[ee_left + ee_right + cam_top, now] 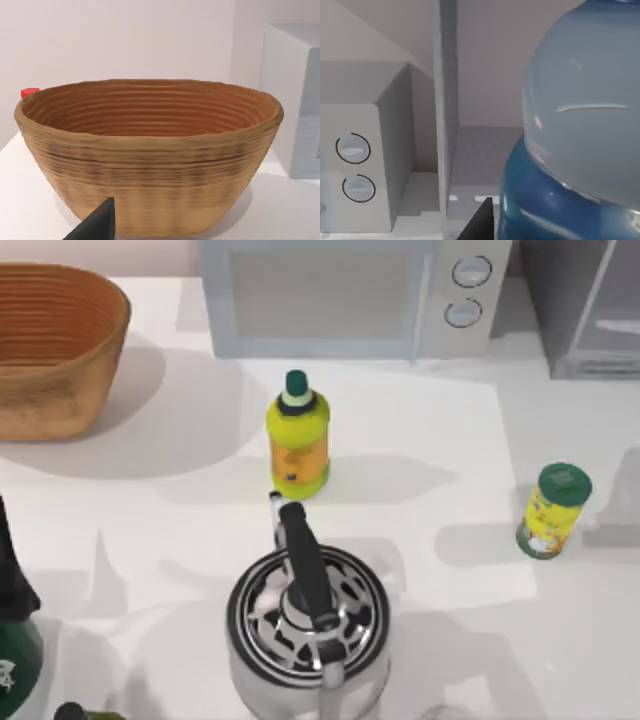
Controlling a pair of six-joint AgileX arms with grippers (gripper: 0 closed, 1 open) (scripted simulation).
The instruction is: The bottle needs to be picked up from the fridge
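While the bottle (580, 125) looms beside the right gripper's finger (479, 222) near the fridge (590, 310) at one o'clock, I cannot tell its grip; lifting out remains.

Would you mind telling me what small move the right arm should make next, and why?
Probably close the right gripper on the bottle, if it is not already shut. The right wrist view has the pale blue body looming very close beside a dark fingertip, with the fridge frame just behind. Whether the fingers already grip is unclear.
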